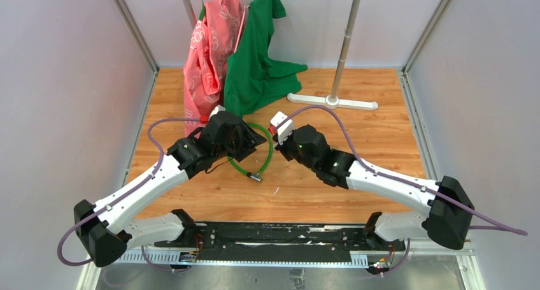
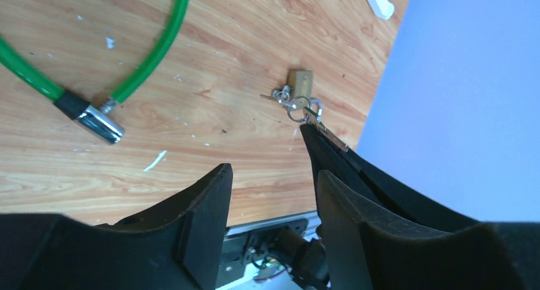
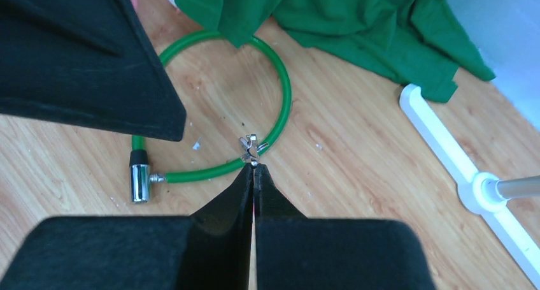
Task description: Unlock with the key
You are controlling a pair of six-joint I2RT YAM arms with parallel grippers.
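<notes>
The green cable lock (image 1: 268,151) lies looped on the wooden table, its chrome barrel end (image 1: 255,175) toward the front. It also shows in the right wrist view (image 3: 284,99) and the left wrist view (image 2: 159,48). My right gripper (image 3: 253,169) is shut on the tiny silvery key (image 3: 249,145), whose head sticks out of the fingertips just above the cable. In the top view the right gripper (image 1: 274,140) is mostly hidden under its wrist. My left gripper (image 2: 274,172) is open and empty, hovering above the table beside the chrome barrel (image 2: 99,121); in the top view it (image 1: 245,137) sits over the loop.
A brass padlock (image 2: 300,83) with a small bunch of keys (image 2: 294,103) lies on the table by the right gripper's fingers. A clothes rack with a white base (image 1: 331,101) stands at the back, with a pink garment (image 1: 207,54) and a green garment (image 1: 258,60) hanging from it.
</notes>
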